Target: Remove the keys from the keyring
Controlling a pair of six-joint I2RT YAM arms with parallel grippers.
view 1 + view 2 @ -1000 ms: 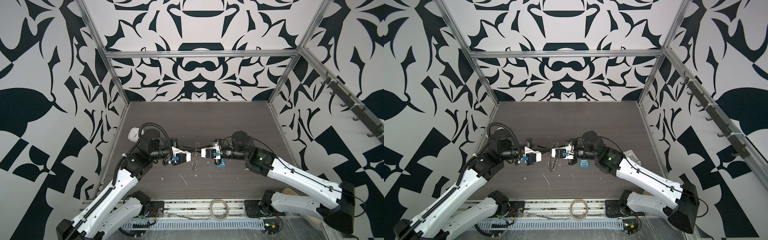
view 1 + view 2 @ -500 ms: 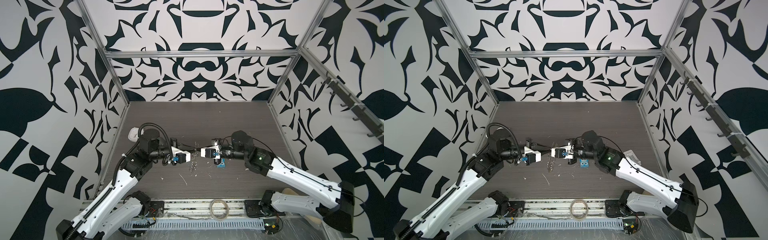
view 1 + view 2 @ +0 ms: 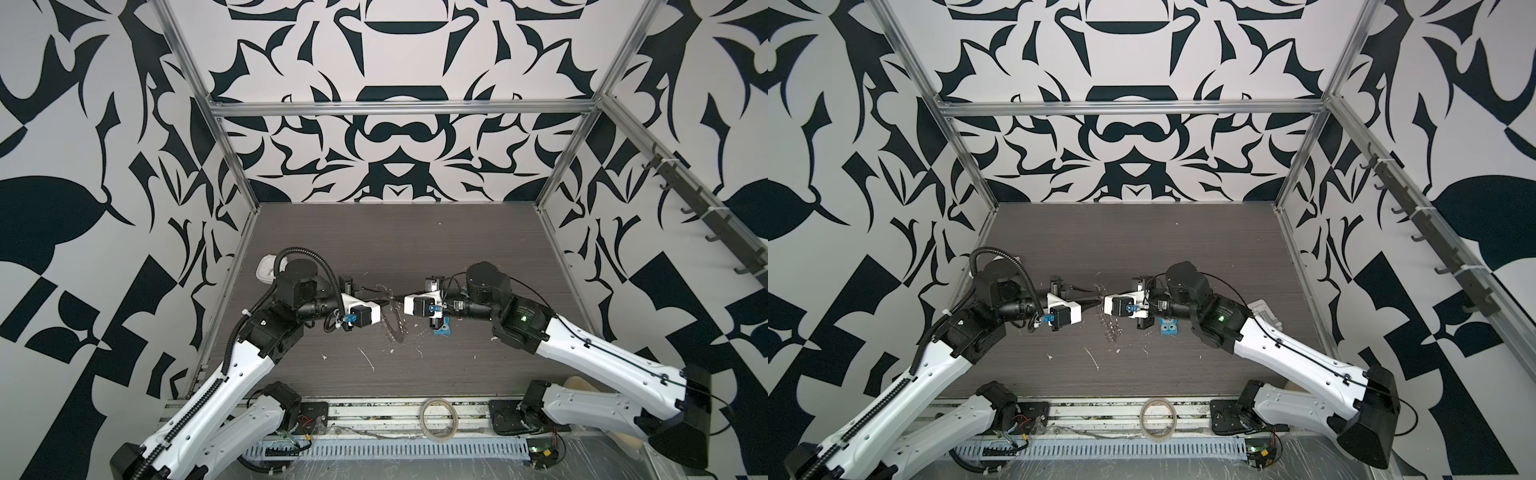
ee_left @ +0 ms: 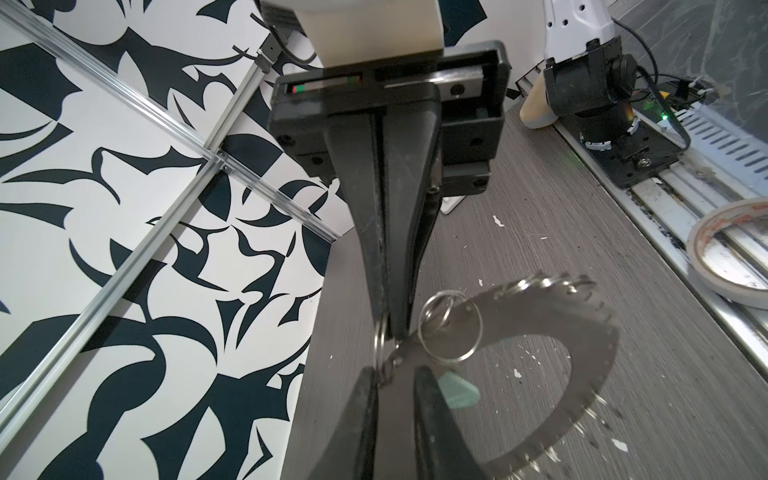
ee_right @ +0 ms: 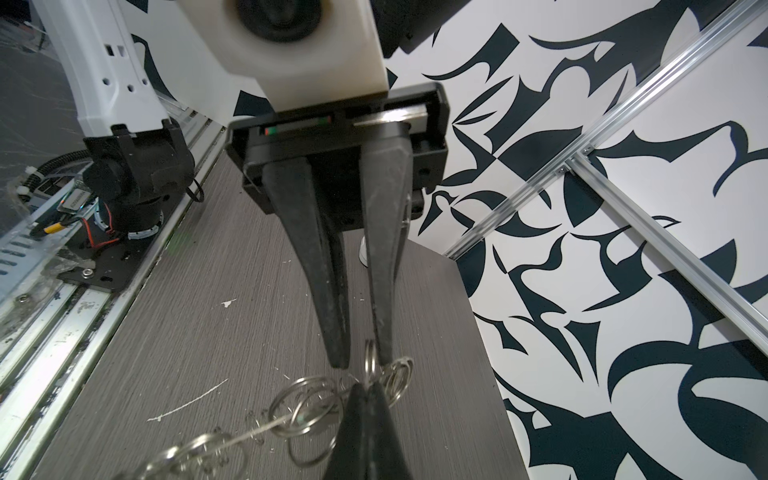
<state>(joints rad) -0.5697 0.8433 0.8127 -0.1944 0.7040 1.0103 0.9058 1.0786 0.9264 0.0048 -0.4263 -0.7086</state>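
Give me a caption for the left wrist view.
Right gripper pinches the keyring; left gripper straddles its rim, open.

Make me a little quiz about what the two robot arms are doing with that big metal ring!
1. True or false: the right end effector is clamped shut on the keyring.
2. Which thing lies on the metal rail at the front? A) tape roll B) spoon C) cup
3. Fill in the gap: the small block with cartoon eyes is coloured ____.
Key: 1 true; 2 A; 3 blue.
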